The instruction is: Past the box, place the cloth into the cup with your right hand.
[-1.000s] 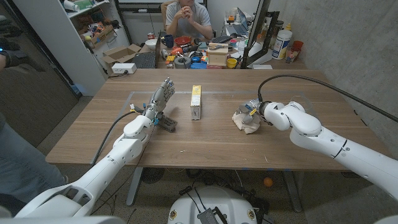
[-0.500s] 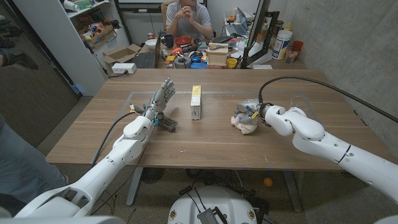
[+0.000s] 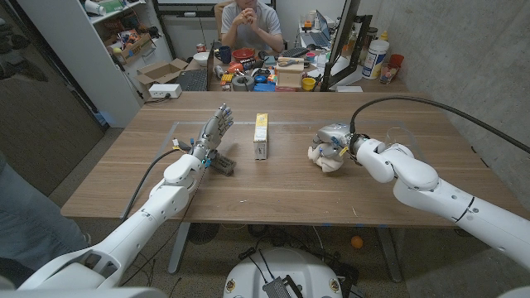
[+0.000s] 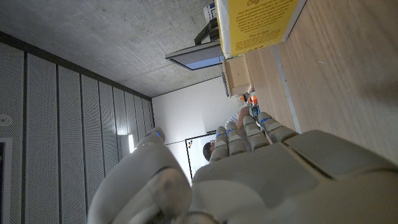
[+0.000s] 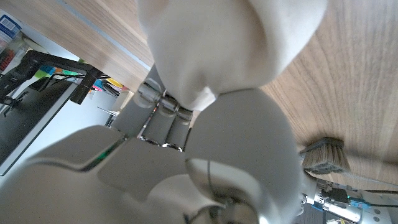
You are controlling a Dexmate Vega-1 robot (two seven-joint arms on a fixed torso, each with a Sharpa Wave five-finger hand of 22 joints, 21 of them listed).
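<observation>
My right hand (image 3: 338, 139) grips a beige crumpled cloth (image 3: 326, 161), which hangs from its fingers just above the table, to the right of the box. In the right wrist view the cloth (image 5: 230, 43) bulges past the right hand (image 5: 186, 155). The yellow and white box (image 3: 261, 136) stands at the table's middle, and its yellow face (image 4: 258, 22) shows in the left wrist view. A small grey brush sits left of the box, close to my left wrist. My left hand (image 3: 215, 129) stands open with fingers stretched forward, holding nothing.
The wooden table (image 3: 273, 190) has bare surface in front of the box. A person sits behind the far edge at a cluttered desk (image 3: 265, 70). A black cable (image 3: 414, 103) arches over my right arm. A shelf (image 3: 124, 41) stands at the back left.
My right hand has raised the cloth off the table and carried it slightly away from me. The left arm, the box and the grey object have stayed put.
</observation>
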